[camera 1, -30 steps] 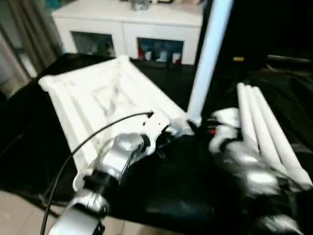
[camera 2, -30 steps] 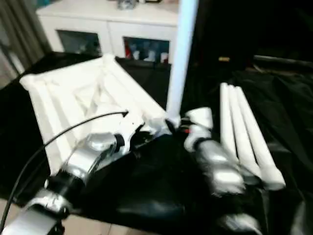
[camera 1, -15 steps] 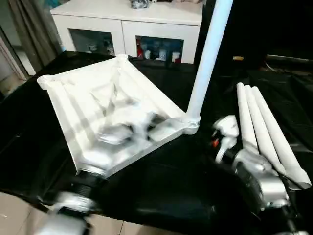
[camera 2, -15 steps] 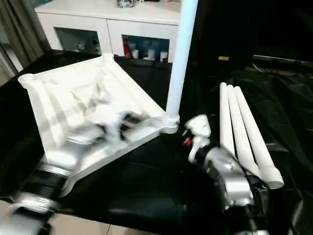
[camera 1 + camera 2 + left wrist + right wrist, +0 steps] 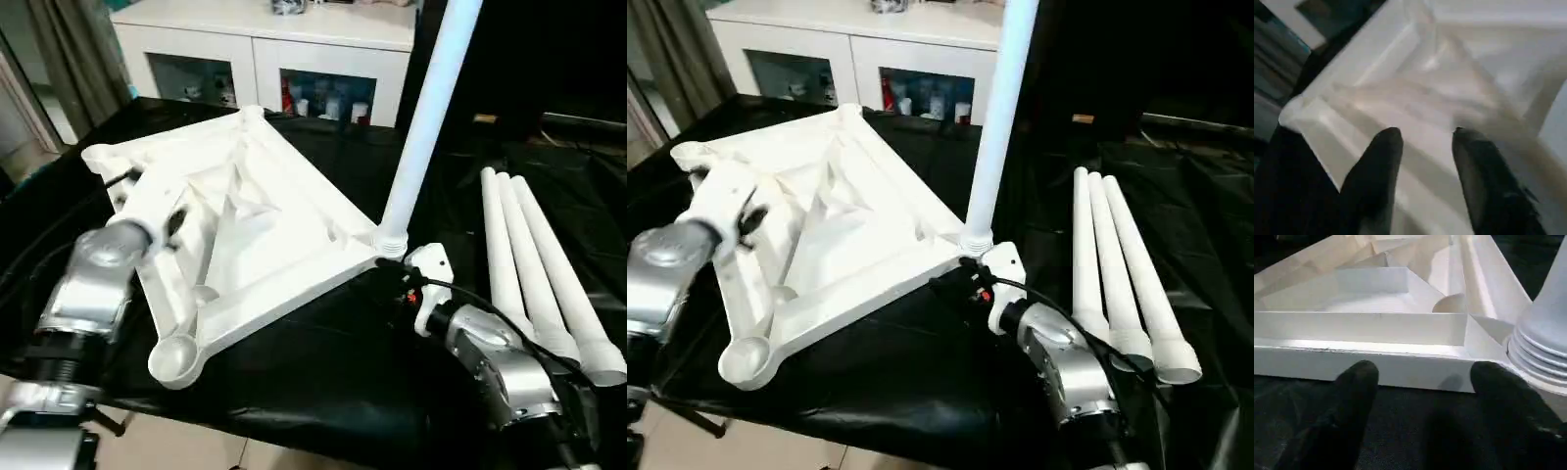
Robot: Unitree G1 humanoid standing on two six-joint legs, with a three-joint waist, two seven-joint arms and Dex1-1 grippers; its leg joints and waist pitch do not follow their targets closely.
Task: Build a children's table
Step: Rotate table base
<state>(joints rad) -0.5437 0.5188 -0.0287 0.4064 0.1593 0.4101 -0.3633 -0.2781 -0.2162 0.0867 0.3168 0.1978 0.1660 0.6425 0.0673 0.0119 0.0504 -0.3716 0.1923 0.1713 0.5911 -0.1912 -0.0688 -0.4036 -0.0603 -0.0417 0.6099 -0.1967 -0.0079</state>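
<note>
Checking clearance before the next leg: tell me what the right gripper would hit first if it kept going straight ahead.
Probably the tabletop's near side edge: the right gripper points at it, fingers apart, beside the upright leg's ribbed base. The gap is hard to judge.

A bare strip of black desk point(image 5: 451, 186) is left between the standing leg point(image 5: 423, 117) and three lying legs point(image 5: 534, 264).
</note>
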